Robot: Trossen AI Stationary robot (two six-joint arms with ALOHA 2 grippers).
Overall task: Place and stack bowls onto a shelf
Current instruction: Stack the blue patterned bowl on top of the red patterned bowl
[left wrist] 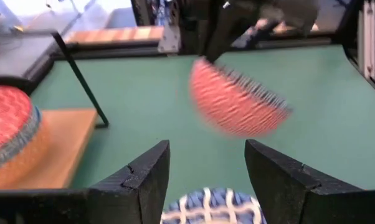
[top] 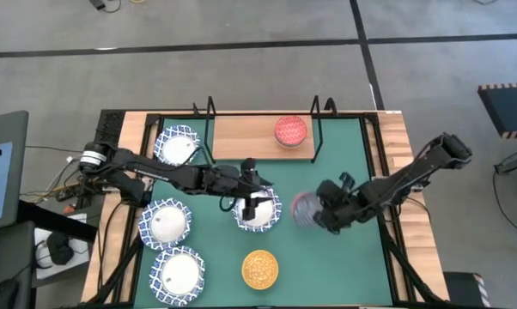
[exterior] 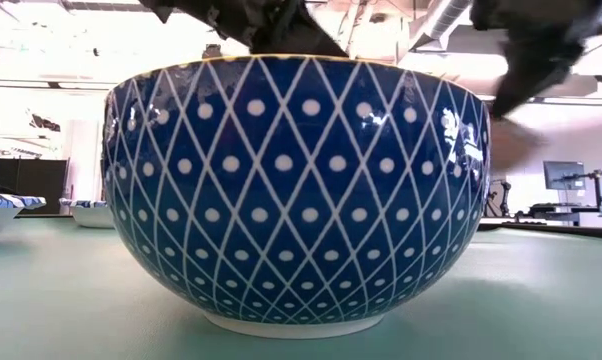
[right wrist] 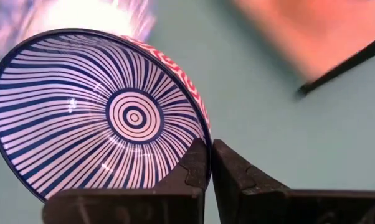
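We see the right gripper [right wrist: 209, 163] pinching the rim of a red bowl [right wrist: 94, 118] lifted above the green mat [top: 344, 249], blurred from overhead. The left gripper [left wrist: 206, 171] hangs released over a white bowl [top: 257, 210], partly hidden beneath it.

A robotics lab or test hall, not a home. Bare grey concrete floor [top: 241, 26] all round, marked with dark tape lines. Wooden table [top: 396, 146] under a green mat [top: 344, 257], fenced by a black metal frame, with loose cables [top: 57, 184] trailing off beside the left arm's base. Beyond the table, exposed ceiling ducts [exterior: 446, 20] and strip lights overhead, a monitor [exterior: 563, 176] on a stand past the right arm, dark cabinets [exterior: 26, 185] opposite.
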